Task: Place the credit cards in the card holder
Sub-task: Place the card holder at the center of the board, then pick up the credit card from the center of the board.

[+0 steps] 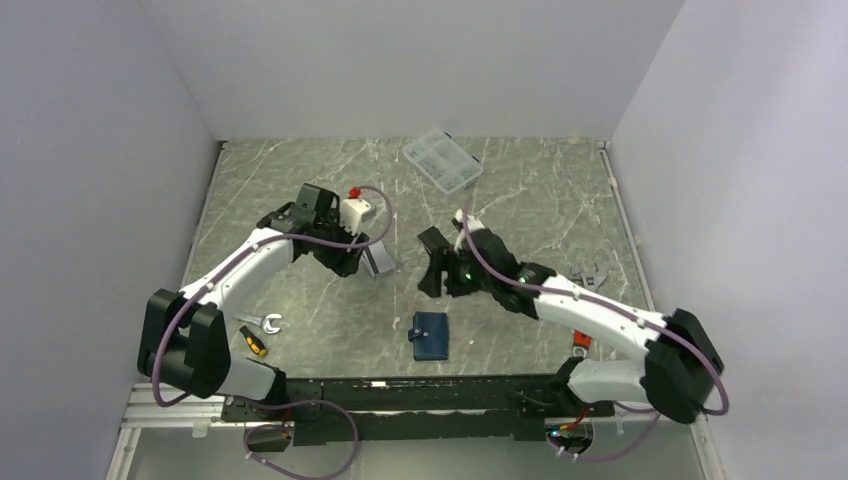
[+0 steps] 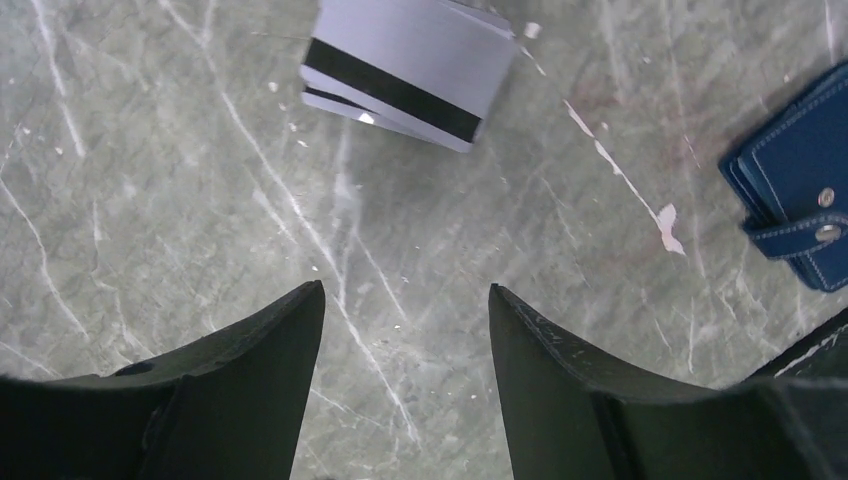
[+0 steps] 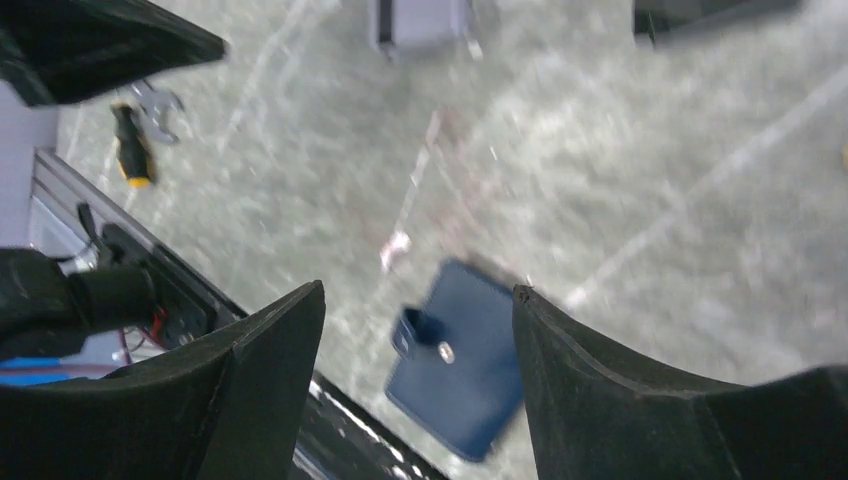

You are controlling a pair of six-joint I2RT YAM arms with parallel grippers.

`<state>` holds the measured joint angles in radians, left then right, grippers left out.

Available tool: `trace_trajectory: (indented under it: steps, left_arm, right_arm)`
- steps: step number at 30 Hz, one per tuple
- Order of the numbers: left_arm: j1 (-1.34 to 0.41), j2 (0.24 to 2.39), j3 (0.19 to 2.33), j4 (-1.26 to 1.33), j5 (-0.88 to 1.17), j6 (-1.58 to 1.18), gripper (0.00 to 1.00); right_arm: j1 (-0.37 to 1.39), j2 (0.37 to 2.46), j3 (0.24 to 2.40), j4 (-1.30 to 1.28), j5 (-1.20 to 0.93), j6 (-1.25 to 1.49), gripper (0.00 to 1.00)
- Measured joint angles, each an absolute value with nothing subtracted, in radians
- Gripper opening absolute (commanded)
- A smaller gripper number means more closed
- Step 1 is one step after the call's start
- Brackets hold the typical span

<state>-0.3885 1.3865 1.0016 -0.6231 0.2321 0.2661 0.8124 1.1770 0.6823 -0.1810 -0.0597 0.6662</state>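
The credit cards lie as a small silver-grey stack with a dark magnetic stripe on the marble table; they also show in the top view. My left gripper is open and empty, hovering just short of the stack, to its left in the top view. The card holder is a closed navy-blue wallet with a snap tab near the table's front edge. My right gripper is open and empty above the card holder, at mid-table in the top view. The wallet's edge shows in the left wrist view.
A clear compartment box stands at the back centre. A wrench and a yellow-black screwdriver lie at the front left. More wrenches and an orange tool lie at the right.
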Motion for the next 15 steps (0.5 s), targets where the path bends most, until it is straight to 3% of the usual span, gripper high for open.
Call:
trace_trajectory:
  steps: [8, 15]
  left_arm:
    - [-0.253, 1.455, 1.065, -0.588, 0.293, 0.218, 0.65]
    - [-0.195, 1.492, 1.073, -0.569, 0.37, 0.204, 0.63]
  right_arm:
    - [0.805, 1.618, 1.082, -0.149, -0.064, 0.532, 0.74]
    - [0.785, 1.927, 1.283, -0.152, -0.08, 0.456, 0.79]
